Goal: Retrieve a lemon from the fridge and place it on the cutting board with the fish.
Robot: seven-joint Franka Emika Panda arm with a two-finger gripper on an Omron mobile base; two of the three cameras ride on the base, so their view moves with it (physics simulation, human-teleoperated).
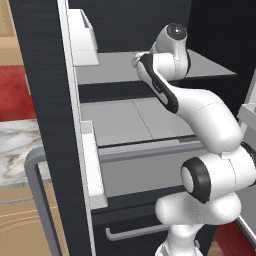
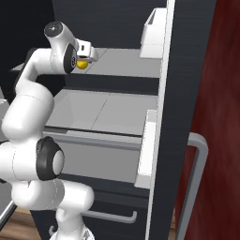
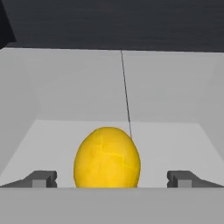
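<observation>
The lemon (image 3: 107,157) is a bright yellow oval lying on a grey shelf inside the open black fridge (image 1: 40,100). In the hand view it sits between my two dark fingertips (image 3: 43,179), which stand wide apart on either side of it without touching. My gripper (image 3: 111,179) is open. In the right base view the lemon (image 2: 82,65) peeks out just under the hand (image 2: 84,52) on the upper shelf. The arm reaches into the fridge (image 2: 187,70) at upper-shelf height. The cutting board and the fish are out of view.
Both fridge doors stand open, with white door bins (image 1: 82,37) (image 2: 152,33) close on either side of the arm. A lower grey shelf (image 1: 135,120) and a drawer with a grey handle (image 1: 135,231) lie below. A marble counter (image 1: 17,150) is at far left.
</observation>
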